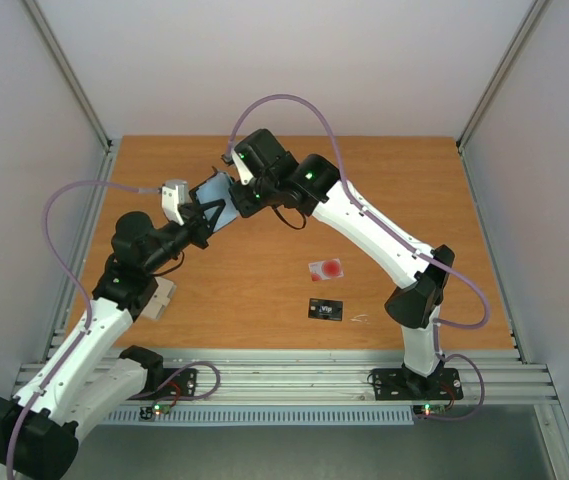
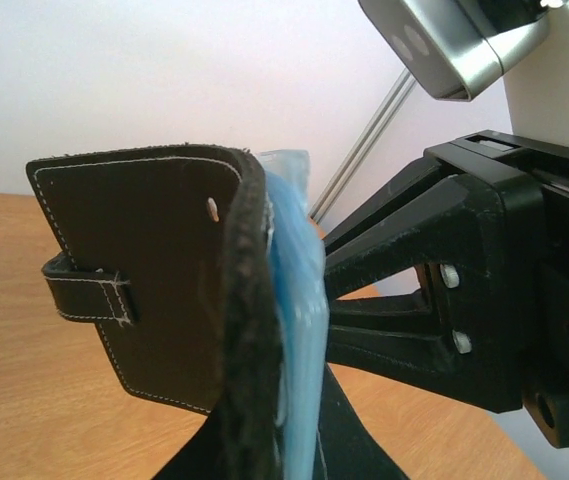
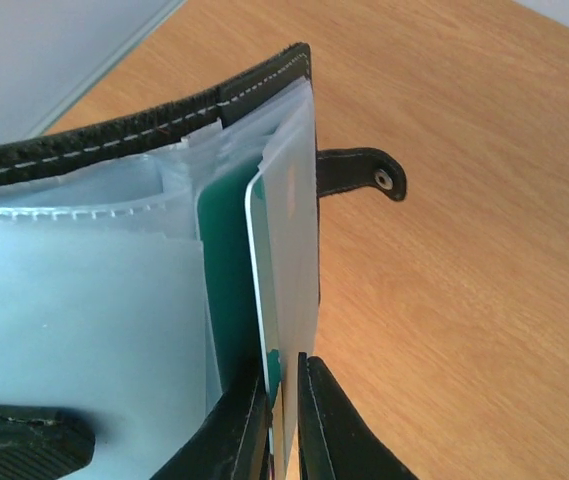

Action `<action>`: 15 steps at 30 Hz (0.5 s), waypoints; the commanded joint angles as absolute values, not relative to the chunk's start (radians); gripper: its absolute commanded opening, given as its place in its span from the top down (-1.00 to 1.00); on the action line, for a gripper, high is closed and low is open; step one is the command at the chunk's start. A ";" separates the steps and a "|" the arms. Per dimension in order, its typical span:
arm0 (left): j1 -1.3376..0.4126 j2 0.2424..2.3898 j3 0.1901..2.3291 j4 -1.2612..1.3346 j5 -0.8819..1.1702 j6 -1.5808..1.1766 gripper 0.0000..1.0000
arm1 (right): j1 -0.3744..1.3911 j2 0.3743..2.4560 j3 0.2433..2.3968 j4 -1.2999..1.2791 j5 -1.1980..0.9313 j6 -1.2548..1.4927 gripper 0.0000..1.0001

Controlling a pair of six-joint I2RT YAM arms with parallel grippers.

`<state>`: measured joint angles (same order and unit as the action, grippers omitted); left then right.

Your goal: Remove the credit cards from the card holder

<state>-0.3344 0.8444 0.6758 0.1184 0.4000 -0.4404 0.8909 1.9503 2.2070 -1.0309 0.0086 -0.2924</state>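
One soft, floppy card holder (image 1: 216,198) hung above the table (image 1: 394,200), the left gripper (image 1: 207,220) clamped on its cover. The right gripper (image 3: 282,420) pinched the exposed edge of a stiff, light, slippery teal card (image 3: 239,280), likely the best hold.

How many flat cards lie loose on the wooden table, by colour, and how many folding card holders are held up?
Whitish flat card with red round spot: 1
Black flat card with white print: 1
Black folding card holder: 1
Total: 3
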 commanded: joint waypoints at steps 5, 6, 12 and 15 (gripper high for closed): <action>-0.336 0.842 0.680 0.180 0.421 -0.470 0.99 | 0.893 1.912 2.208 -0.999 -0.003 -0.292 0.84; -0.336 0.841 0.678 0.177 0.416 -0.469 0.99 | 0.893 1.911 2.207 -0.999 0.012 -0.291 0.84; -0.336 0.842 0.681 0.156 0.396 -0.468 0.99 | 0.893 1.904 2.209 -1.011 0.040 -0.296 0.82; -0.336 0.846 0.681 0.162 0.402 -0.469 1.00 | 0.893 1.904 2.210 -1.015 0.051 -0.295 0.96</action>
<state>-0.3344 0.8448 0.6758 0.1112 0.3996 -0.4641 0.8909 1.9491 2.2070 -1.0191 0.0261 -0.2932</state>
